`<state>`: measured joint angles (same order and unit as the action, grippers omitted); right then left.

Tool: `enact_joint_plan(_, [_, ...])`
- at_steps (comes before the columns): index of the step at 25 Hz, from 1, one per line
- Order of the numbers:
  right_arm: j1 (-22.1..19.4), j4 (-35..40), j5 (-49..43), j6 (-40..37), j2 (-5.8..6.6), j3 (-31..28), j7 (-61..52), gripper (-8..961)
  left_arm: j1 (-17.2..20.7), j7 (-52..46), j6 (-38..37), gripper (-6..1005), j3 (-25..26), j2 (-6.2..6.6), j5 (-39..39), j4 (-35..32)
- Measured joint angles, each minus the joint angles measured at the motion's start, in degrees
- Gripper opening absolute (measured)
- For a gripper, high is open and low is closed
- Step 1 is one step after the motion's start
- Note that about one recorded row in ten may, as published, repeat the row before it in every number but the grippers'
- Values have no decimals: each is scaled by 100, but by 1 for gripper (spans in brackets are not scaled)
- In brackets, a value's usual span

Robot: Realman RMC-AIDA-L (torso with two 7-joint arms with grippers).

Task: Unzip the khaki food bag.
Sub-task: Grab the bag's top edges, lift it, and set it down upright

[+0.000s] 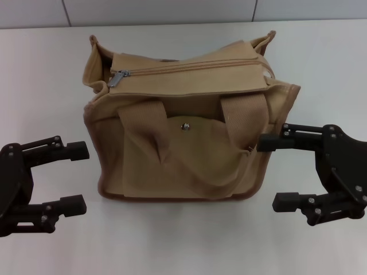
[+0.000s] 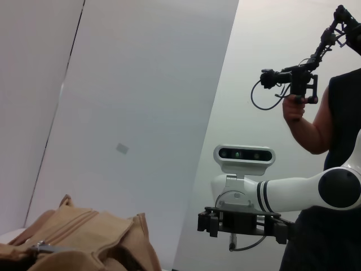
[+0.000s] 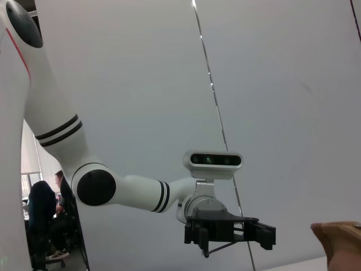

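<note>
Leftmost, left tool (image 1: pixel 79 176): black, angular, fingers spread, beside the bag. Centre of the white worktop (image 1: pixel 172 240): khaki food bag (image 1: pixel 189 132), boxy canvas, brown piping, metal zipper pull (image 1: pixel 118 78) at its left end. Right tool (image 1: pixel 275 172): released, upper finger touching the bag's side.

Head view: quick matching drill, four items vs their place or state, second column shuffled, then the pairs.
Column 1:
1. left tool
2. right tool
3. zipper pull
4. silver snap

Column 2:
A. on the front pocket flap of the khaki food bag
B. open, beside the bag's left side, apart from it
C. at the left end of the closed zipper on top
D. open, upper finger at the bag's right edge

Pairs: 1-B, 2-D, 3-C, 4-A
</note>
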<state>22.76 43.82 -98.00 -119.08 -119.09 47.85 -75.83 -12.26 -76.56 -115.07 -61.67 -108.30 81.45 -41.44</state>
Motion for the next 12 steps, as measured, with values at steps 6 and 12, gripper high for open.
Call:
enact_joint_plan(6, [8,-7,0,57,-5,4,38,839,-24,1,15,833,45,8,5,17])
enact_joint_plan(12, [9,-17,0,76,-9,-34,61,839,-48,89,79,831,66,-14,11,86])
